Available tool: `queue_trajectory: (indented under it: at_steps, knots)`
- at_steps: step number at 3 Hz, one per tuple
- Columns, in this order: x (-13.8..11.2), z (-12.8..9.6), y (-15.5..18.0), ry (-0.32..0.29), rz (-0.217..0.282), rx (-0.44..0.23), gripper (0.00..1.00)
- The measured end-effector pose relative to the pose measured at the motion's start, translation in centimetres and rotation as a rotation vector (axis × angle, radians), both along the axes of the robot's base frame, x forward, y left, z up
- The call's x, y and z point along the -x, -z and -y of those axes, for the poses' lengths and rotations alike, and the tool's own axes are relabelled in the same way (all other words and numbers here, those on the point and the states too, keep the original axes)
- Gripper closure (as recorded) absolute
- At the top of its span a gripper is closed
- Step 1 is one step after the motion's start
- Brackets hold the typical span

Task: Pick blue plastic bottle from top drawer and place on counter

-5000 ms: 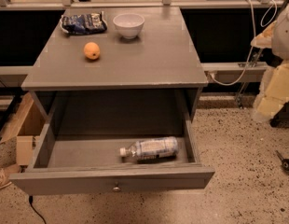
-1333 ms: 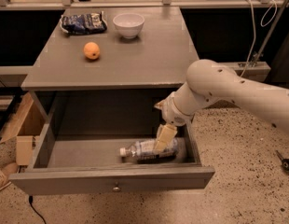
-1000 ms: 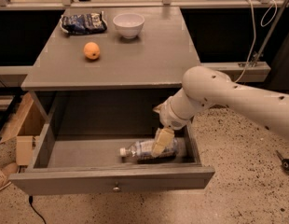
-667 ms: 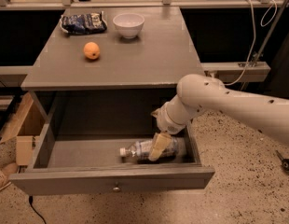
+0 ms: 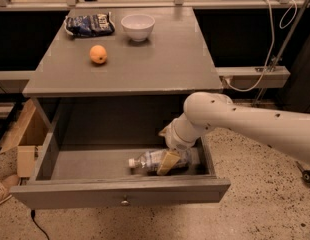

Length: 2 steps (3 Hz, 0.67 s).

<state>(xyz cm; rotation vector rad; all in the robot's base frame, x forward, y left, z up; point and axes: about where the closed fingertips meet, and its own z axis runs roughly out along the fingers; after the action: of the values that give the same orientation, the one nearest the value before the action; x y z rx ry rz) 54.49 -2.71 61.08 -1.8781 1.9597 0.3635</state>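
Okay, claw [image 5: 168, 162] is down inside the top drawer [image 5: 120, 191], right on the blue plastic bottle [image 5: 147, 160], over its right-hand part. It's still fairly wide, not yet clamped. The white arm [image 5: 235, 121] comes in from the right and bends down over the drawer's right wall.

Bottle lies on its side on the drawer floor, near-right area, white cap pointing left. Its base end shows to the right of the claw's finger.

Handling, my read:
- Light, thin clear plastic, so it will dent if squeezed hard.
- Round and slick, so it will roll or squirt out if pinched off-centre.
- Can't tell how much liquid is in it.
- Best grip is across the body at the label, square to the long axis. Not the cap end, where it would pivot.

Drawer is pulled well out, knob [image 5: 125, 201] on the near panel. The table [image 5: 160, 59] overhangs the drawer's far part, so the lift likely needs to come toward the near side before going up.

On the table: orange [image 5: 98, 54] left of centre, white bowl [image 5: 138, 26] and dark blue snack bag [image 5: 89, 24] at the far edge. The right side looks like the sensible drop spot.
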Motion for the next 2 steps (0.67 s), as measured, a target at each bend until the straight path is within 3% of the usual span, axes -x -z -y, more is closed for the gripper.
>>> queue_trajectory:
  at_steps: [1, 2]
  knots:
    - [-0.1, 0.6, 0.2, 0.003, 0.015, -0.003, 0.4]
    - [0.3, 1.5, -2.1, -0.002, 0.055, -0.042, 0.63]
